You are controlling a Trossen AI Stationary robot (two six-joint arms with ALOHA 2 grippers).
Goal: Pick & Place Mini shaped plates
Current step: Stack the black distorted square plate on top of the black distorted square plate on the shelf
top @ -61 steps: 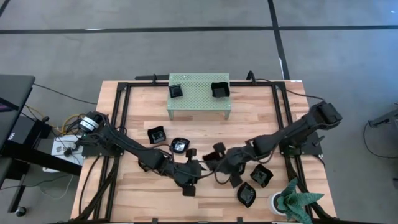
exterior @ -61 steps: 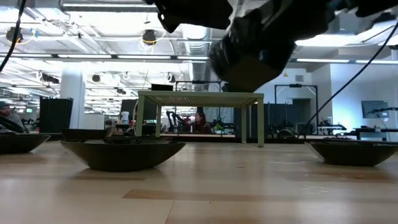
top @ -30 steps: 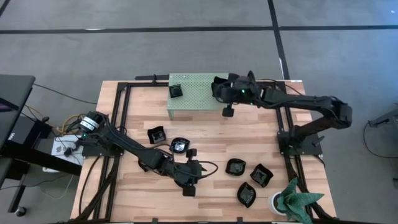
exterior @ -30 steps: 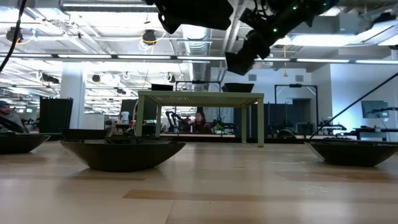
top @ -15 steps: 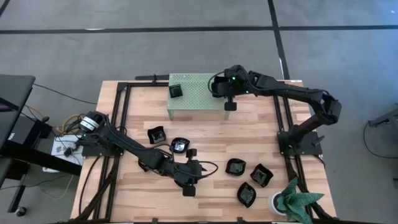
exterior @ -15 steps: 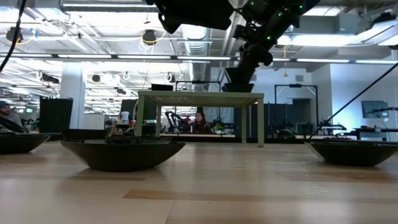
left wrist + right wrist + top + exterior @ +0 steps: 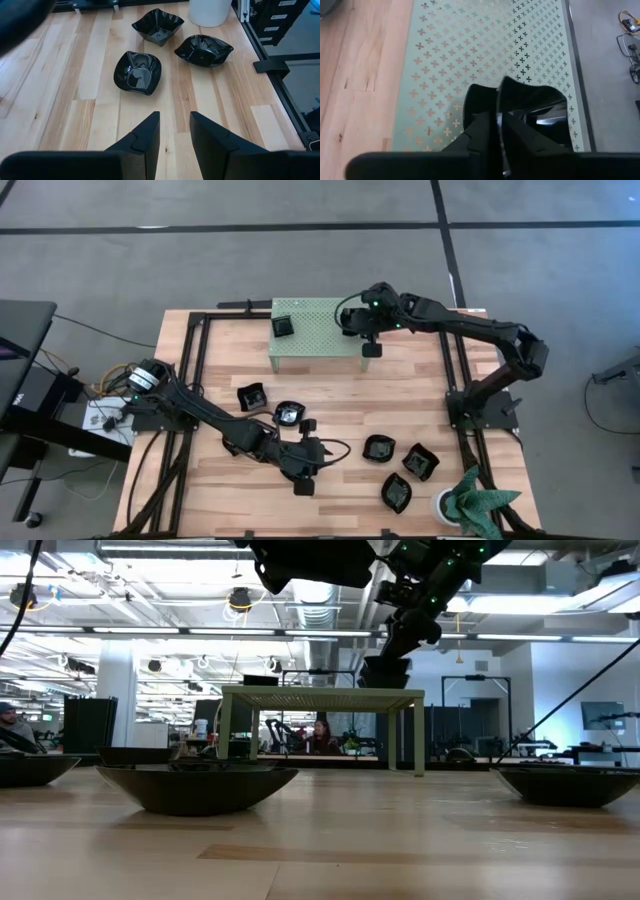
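the right tool [image 7: 496,131] hovers over the pale green perforated stand [image 7: 318,320], its fingers pinched on the rim of a glossy black plate [image 7: 540,107] above the stand's right end (another plate [image 7: 283,327] sits at the left end). the left tool [image 7: 172,132] waits, fingers parted, above the wooden counter [image 7: 330,405] near three plates [image 7: 138,72].

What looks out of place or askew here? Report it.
Nothing looks spilled or damaged. The one irregular thing: the glossy black dish on the pale green perforated stand sits tilted, its rim pinched edgewise in the right gripper. The left gripper hangs open over the wooden table.
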